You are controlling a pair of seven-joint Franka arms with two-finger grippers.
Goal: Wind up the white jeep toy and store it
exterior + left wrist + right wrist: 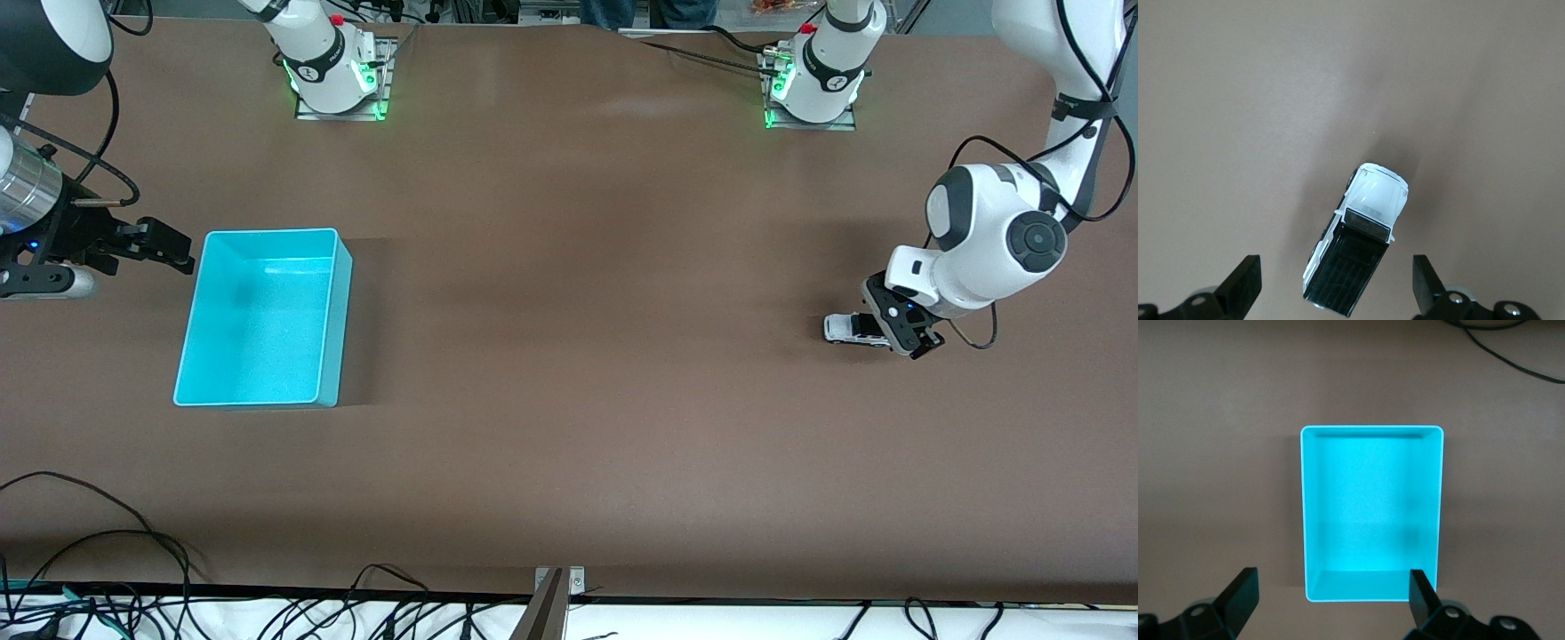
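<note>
Cyan bin (262,320) sits on the brown table (569,356) toward the right arm's end, nothing in it. Right pincer (169,249) hangs high above the table with its fingers spread wide, arm just waiting. Well apart, toward the left arm's end, the white jeep toy (852,328) sits on the table. Left pincer (911,342) is low right over it, fingers (1245,283) open on either side of the black rear, not touching.
</note>
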